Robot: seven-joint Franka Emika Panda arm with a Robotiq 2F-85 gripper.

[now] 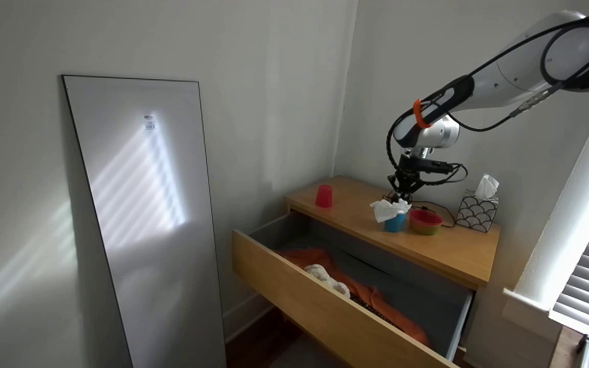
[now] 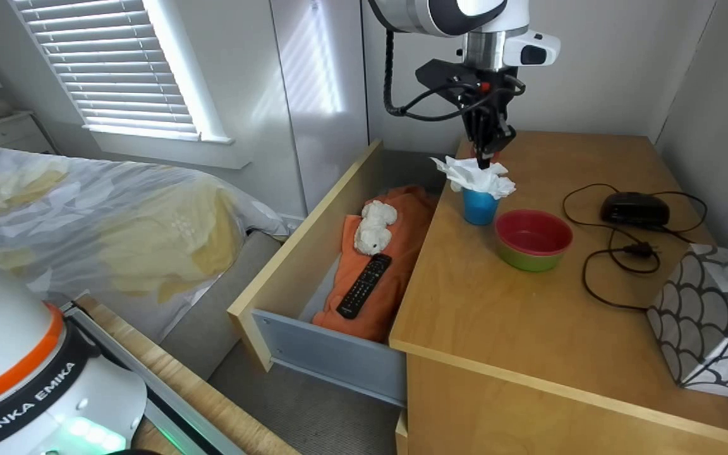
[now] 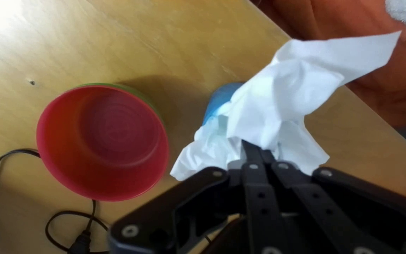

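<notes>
My gripper [image 3: 261,150] points down, its two fingers together, with their tips tucked into a crumpled white tissue [image 3: 280,95]. Folds of the tissue hide the very ends of the fingertips. The tissue spills out over the mouth of a small blue cup [image 2: 479,208], which stands upright near the dresser's front edge. In both exterior views the gripper [image 2: 484,161] meets the tissue [image 1: 387,209] from above. Beside the cup sits a bowl [image 2: 531,237], red inside and green outside, apart from the gripper.
A red cup [image 1: 324,196] stands on the dresser top. Below, the drawer [image 1: 325,312] is pulled out, holding orange cloth [image 2: 395,278], a white plush toy [image 2: 373,227] and a black remote [image 2: 364,286]. A patterned tissue box [image 1: 477,210] and a black corded device [image 2: 634,208] are also on top.
</notes>
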